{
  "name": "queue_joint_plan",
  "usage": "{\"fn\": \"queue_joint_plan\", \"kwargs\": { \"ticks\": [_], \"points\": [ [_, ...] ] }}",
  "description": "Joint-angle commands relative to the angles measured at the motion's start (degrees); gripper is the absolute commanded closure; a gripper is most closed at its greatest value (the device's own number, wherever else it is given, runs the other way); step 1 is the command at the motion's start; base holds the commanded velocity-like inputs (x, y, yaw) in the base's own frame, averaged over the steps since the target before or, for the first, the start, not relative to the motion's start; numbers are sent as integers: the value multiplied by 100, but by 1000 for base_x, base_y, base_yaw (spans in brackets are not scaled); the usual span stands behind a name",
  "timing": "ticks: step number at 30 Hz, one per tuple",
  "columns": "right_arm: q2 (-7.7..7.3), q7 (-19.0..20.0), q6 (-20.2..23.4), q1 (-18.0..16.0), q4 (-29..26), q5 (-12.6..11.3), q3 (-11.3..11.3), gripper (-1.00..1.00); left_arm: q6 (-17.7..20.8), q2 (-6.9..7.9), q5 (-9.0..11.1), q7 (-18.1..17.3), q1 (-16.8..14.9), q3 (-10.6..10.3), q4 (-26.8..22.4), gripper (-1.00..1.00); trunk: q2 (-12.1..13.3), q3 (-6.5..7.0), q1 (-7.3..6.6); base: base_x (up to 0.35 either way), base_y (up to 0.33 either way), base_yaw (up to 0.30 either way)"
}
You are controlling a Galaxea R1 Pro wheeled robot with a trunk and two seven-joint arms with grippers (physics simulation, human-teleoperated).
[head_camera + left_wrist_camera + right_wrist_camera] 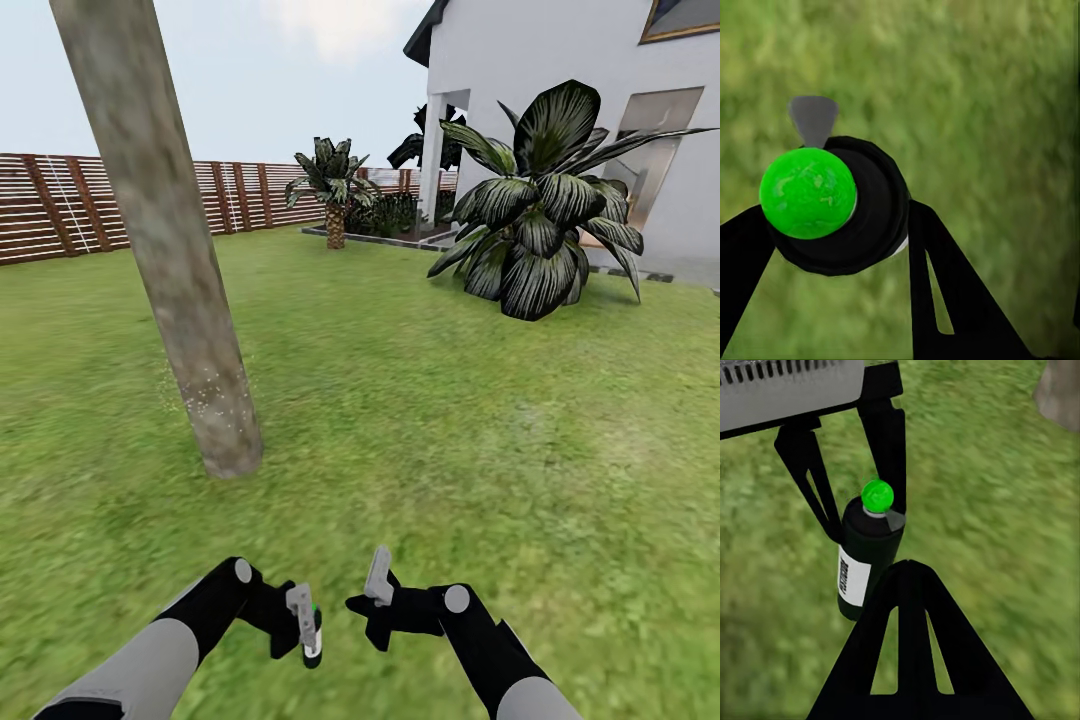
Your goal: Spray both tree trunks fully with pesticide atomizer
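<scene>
While my left tool (304, 622) pinches the pesticide atomizer (312, 632) low over the lawn (450, 420), the tree trunk (170, 250) stands well apart; spraying from here could fall short. Whether my right tool (372, 590) is spread, I cannot tell.

The small dark pesticide atomizer (866, 559) carried a white label (853, 576) with vertical dark lettering, too blurred to read.

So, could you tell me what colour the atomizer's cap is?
Bright green, clearest in the left wrist view: cap atop the pesticide atomizer.
</scene>
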Motion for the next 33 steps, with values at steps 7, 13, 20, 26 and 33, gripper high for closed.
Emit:
{"fn": "queue_joint_plan", "kwargs": {
  "ticks": [7,13,20,26,33],
  "points": [
    [2,5,-36,-2,-7,61,-7,100,-309,-35,47,-25,1,6,9,100,-2,-5,-1,0,0,0],
    [-4,-1,-36,-2,0,62,-12,100,-343,-40,49,-322,0,9,9,100,-2,-5,-1,0,0,0],
    [-7,-4,-39,-2,2,71,-14,100,-335,-153,48,-376,-1,9,-5,100,-2,-5,-1,0,0,0],
    [-7,-4,-40,-2,2,71,-14,100,-326,-204,48,-377,-1,9,-56,100,-2,-5,-1,0,0,0],
    [-7,-4,-39,-2,9,71,-16,100,-326,-247,48,-377,-1,1,-78,100,-2,-5,-1,0,0,0]
  ]
}}
